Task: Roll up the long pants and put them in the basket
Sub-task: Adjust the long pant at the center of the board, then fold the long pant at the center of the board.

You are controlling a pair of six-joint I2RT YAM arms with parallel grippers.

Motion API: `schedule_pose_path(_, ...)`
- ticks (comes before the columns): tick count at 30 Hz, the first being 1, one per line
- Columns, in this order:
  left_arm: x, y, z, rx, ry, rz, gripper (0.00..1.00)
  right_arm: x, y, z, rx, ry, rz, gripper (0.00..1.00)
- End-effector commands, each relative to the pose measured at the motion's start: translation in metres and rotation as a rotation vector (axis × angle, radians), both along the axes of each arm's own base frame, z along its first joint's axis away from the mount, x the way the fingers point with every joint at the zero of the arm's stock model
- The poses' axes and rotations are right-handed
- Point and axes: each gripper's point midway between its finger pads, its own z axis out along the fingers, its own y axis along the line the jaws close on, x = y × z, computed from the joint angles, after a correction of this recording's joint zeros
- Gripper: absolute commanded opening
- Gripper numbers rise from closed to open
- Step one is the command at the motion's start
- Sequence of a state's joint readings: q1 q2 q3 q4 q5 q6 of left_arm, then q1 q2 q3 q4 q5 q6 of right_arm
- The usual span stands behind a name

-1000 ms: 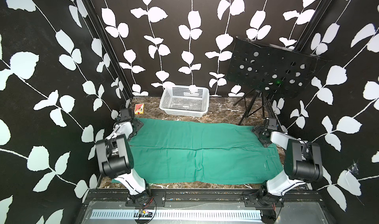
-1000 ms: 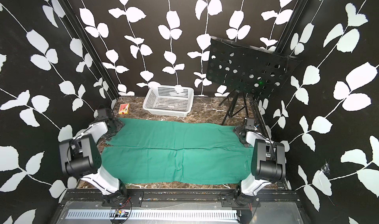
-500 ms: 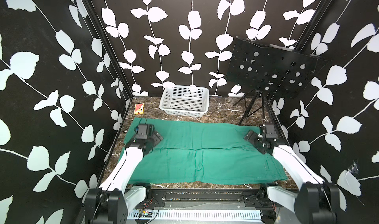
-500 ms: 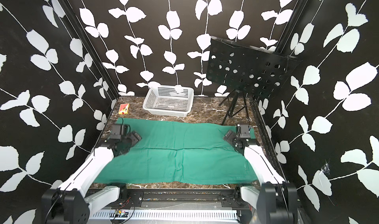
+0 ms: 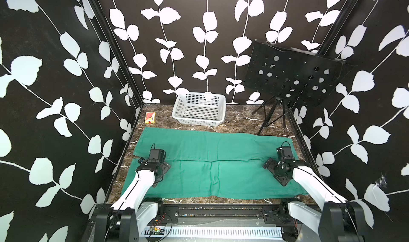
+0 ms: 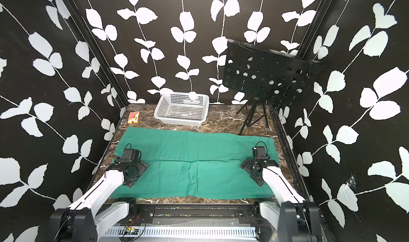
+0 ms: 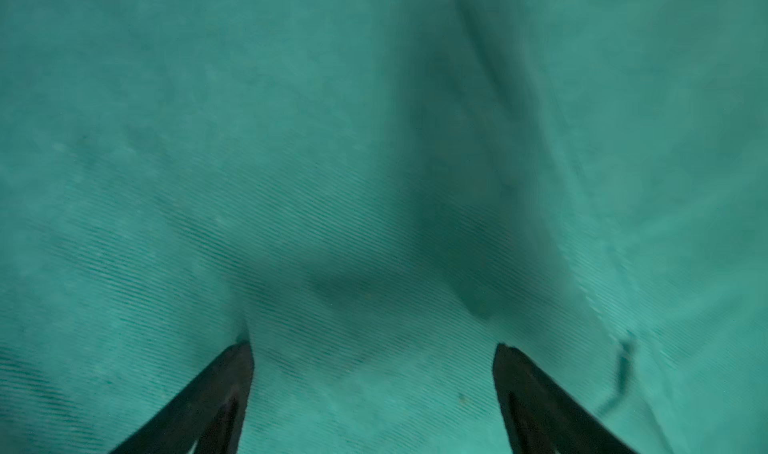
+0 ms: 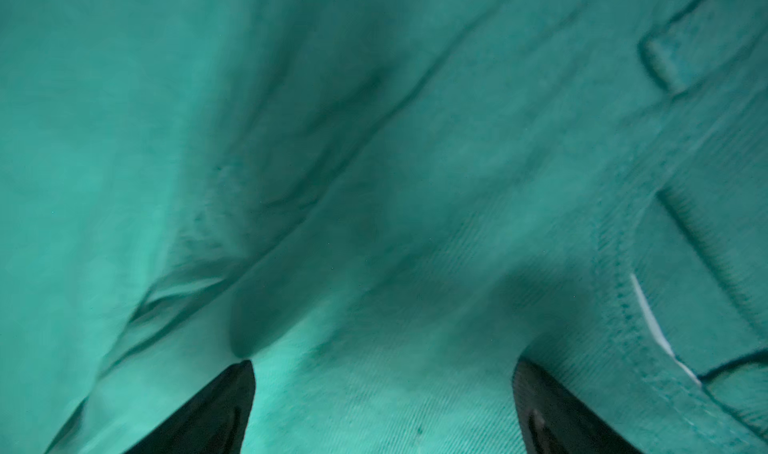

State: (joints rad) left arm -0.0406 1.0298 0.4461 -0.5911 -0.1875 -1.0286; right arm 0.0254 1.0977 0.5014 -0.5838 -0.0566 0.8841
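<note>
Marble tabletop [image 5: 239,121], long pants [image 5: 210,154] flat beneath left hand [image 7: 374,348], right hand [image 8: 382,366], both released.

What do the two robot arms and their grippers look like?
The left arm and right arm have smooth white shells, black round joints and black wrist blocks. A thin black cable loops at each wrist. The left gripper and right gripper have black fingers tapering to points.

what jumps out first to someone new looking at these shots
The long pants, teal-green, lie spread flat across most of the marble table. Over each end an open tool points down at the cloth: the left tool and the right tool. At the back stand a white basket and a black perforated music stand.
</note>
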Motion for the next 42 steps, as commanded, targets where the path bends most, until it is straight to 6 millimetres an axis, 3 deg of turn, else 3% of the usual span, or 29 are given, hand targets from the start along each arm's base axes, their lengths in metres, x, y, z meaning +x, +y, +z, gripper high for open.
schedule_pose_path(1, -0.016, 0.01, -0.018, -0.009, 0.054, 0.08, 0.9, -0.019, -0.018, -0.016, -0.043, 0.088, -0.081, 0.99)
schedule_pose_path(5, -0.019, 0.015, -0.022, -0.008, 0.059, 0.113, 0.86, -0.024, -0.034, -0.015, -0.072, 0.097, -0.131, 0.99)
schedule_pose_path(11, -0.016, 0.022, -0.015, 0.023, 0.068, 0.109, 0.89, -0.023, -0.056, 0.001, -0.147, 0.066, -0.127, 0.99)
schedule_pose_path(14, -0.014, 0.026, 0.0, 0.049, 0.068, 0.09, 0.9, -0.007, -0.047, 0.019, -0.112, -0.008, -0.058, 0.99)
schedule_pose_path(17, -0.015, 0.037, 0.03, 0.112, 0.036, 0.114, 0.9, 0.006, -0.027, 0.036, -0.039, -0.105, 0.012, 0.99)
schedule_pose_path(19, -0.018, 0.046, 0.049, 0.138, -0.002, 0.155, 0.86, 0.01, -0.014, 0.044, -0.019, -0.144, 0.065, 0.99)
schedule_pose_path(21, -0.023, 0.051, 0.055, 0.075, -0.025, 0.218, 0.83, 0.012, -0.006, 0.049, -0.028, -0.156, 0.108, 0.99)
schedule_pose_path(28, -0.054, 0.075, 0.034, -0.135, -0.018, 0.485, 0.7, 0.019, 0.007, 0.056, -0.013, -0.155, 0.184, 0.99)
schedule_pose_path(34, -0.08, 0.075, 0.011, -0.206, 0.077, 0.573, 0.62, 0.019, 0.011, 0.053, 0.005, -0.137, 0.199, 0.99)
schedule_pose_path(42, -0.094, 0.073, 0.012, -0.193, 0.105, 0.646, 0.61, 0.016, 0.009, 0.057, -0.003, -0.148, 0.183, 0.99)
